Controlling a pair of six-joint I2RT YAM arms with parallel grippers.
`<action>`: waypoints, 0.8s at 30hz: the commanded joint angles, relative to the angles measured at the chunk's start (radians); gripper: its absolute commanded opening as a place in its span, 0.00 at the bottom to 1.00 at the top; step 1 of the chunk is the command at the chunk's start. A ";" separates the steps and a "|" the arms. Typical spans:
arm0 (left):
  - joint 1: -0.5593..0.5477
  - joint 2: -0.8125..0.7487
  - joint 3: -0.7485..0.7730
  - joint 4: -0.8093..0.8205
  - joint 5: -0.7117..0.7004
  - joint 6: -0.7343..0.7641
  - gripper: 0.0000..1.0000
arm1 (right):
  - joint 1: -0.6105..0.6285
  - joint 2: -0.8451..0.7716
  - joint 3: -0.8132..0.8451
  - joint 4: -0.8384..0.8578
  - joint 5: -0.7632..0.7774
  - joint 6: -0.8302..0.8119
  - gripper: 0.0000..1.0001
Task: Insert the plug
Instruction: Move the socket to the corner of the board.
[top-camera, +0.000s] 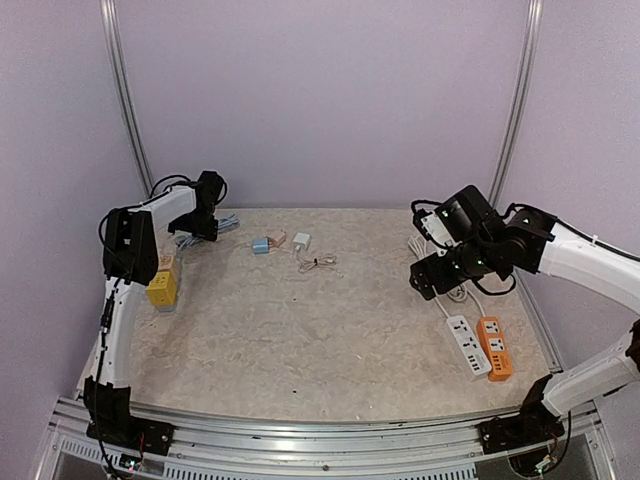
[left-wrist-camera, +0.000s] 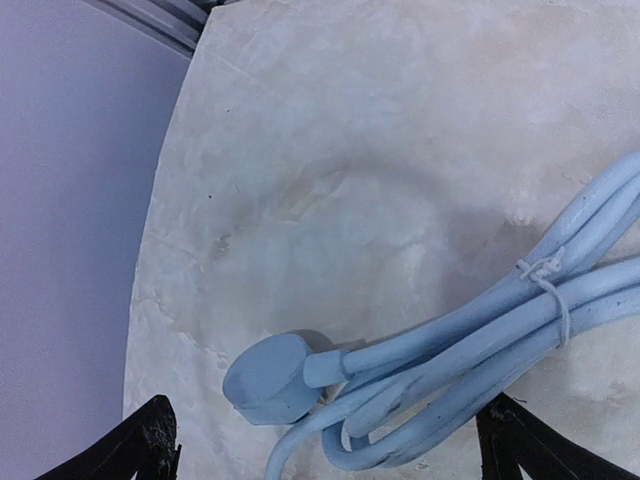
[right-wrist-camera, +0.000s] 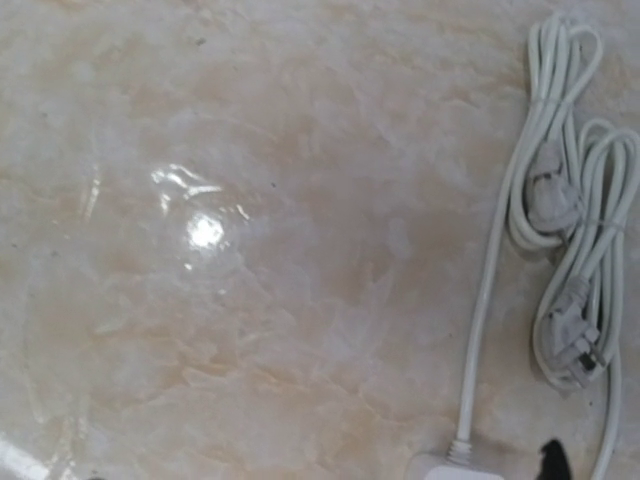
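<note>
Jaws on both arms gape empty; the left pair hangs over the blue plug (left-wrist-camera: 268, 378) at far left, cable (left-wrist-camera: 480, 340) trailing right.

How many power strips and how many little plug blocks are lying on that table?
Power strips: 3 (white strip, orange strip, yellow strip)
Small plug blocks: 3 (blue block, pinkish block, white block)
Total: 6
</note>
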 joint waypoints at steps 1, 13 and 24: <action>0.043 -0.016 0.026 0.001 -0.008 -0.112 0.99 | -0.027 0.034 -0.041 0.033 -0.021 0.025 0.89; 0.068 -0.081 0.023 0.034 0.223 -0.242 0.99 | -0.168 0.144 -0.192 0.122 -0.143 0.044 0.89; -0.048 -0.305 -0.022 0.073 0.310 -0.279 0.99 | -0.272 0.218 -0.287 0.190 -0.223 0.061 0.89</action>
